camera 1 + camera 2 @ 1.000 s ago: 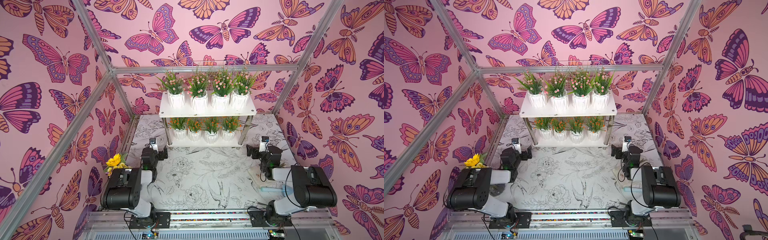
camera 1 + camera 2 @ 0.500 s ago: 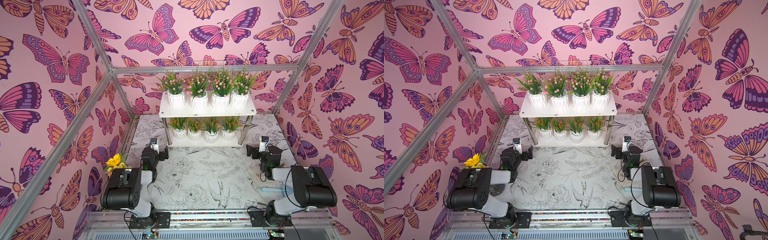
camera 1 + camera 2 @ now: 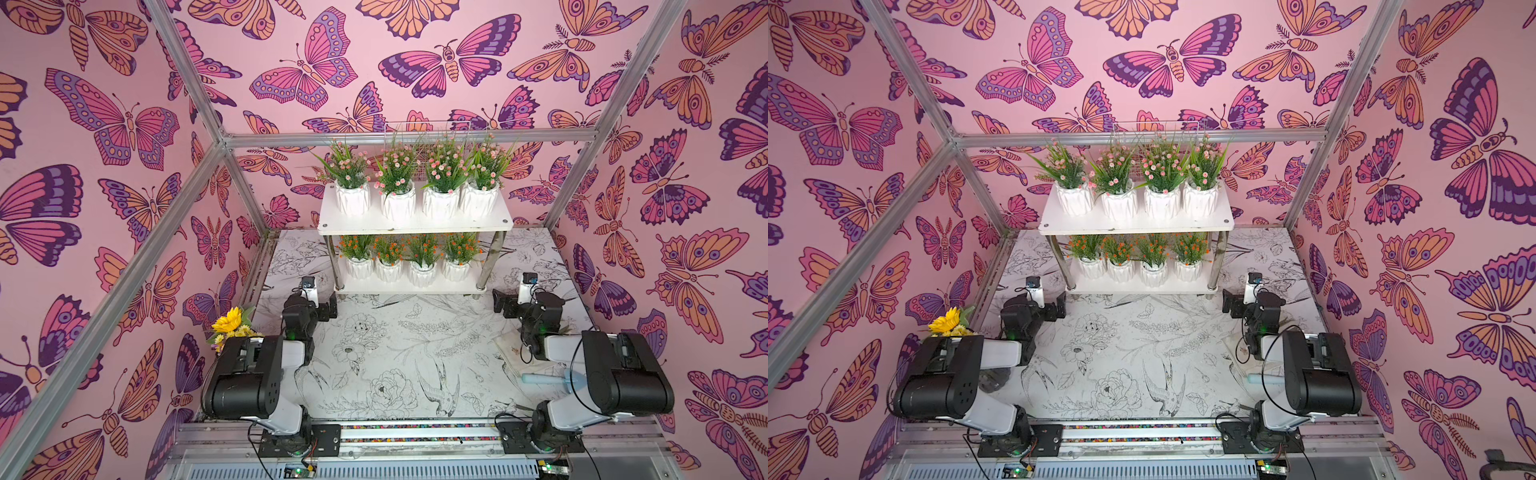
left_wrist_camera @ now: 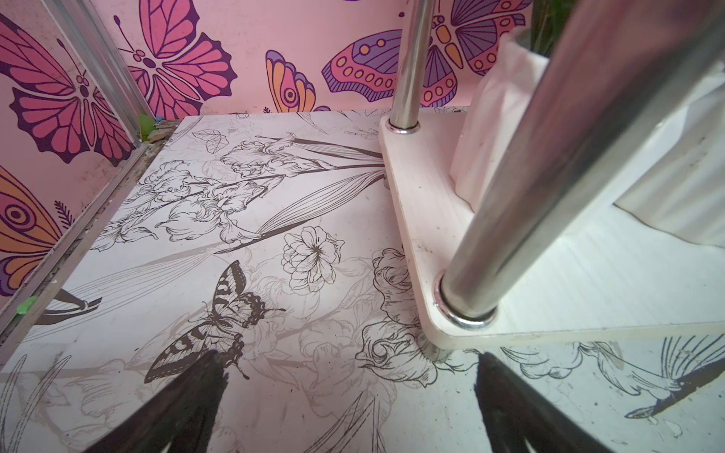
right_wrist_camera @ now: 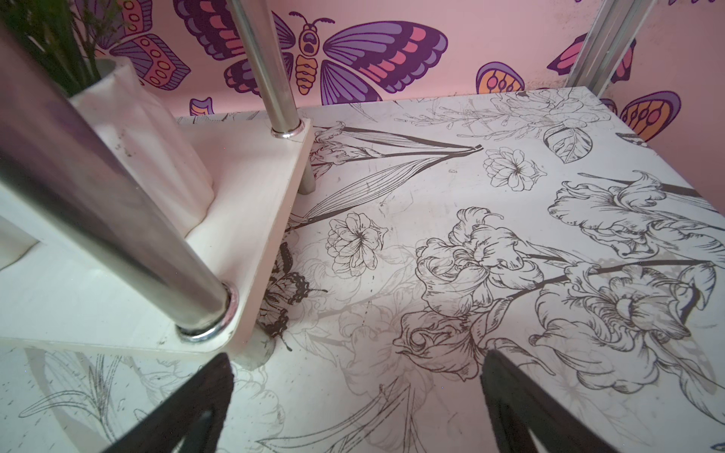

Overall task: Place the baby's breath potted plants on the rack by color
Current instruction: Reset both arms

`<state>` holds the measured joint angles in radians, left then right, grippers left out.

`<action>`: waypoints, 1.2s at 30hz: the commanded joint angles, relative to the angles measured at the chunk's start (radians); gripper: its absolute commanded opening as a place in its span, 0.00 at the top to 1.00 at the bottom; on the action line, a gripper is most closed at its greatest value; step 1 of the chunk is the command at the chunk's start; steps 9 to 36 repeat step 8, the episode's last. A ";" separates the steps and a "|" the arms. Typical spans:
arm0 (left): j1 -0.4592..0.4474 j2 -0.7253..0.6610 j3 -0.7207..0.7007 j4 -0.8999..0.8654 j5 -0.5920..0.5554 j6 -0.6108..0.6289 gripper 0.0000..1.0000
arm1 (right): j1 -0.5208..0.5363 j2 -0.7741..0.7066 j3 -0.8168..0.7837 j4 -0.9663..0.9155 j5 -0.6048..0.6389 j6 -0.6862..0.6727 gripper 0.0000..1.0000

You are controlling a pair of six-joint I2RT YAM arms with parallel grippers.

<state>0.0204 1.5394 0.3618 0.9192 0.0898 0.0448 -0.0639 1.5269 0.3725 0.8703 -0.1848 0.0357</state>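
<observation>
Nothing budged over the last second, both arms were just parked. The left gripper hung a little above the table with its jaws spread wide and nothing between them, right by a front leg of the rack. The right gripper was the same at the other front corner, wide open and empty. Just ahead of them, the four orange baby's breath plants lined the lower board. The four pink baby's breath plants stood on the top board above. I saw no pot off the rack, so I'd call the sorting done.
</observation>
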 commanded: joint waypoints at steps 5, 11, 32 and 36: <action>0.003 0.002 -0.014 0.018 0.016 0.013 0.00 | 0.004 -0.008 0.016 -0.010 -0.013 -0.014 0.01; 0.002 0.001 -0.014 0.018 0.016 0.012 0.00 | 0.004 -0.010 0.013 -0.007 -0.015 -0.013 0.01; 0.002 0.001 -0.014 0.018 0.016 0.012 0.00 | 0.004 -0.010 0.013 -0.007 -0.015 -0.013 0.01; 0.002 0.001 -0.014 0.018 0.016 0.012 0.00 | 0.004 -0.010 0.013 -0.007 -0.015 -0.013 0.01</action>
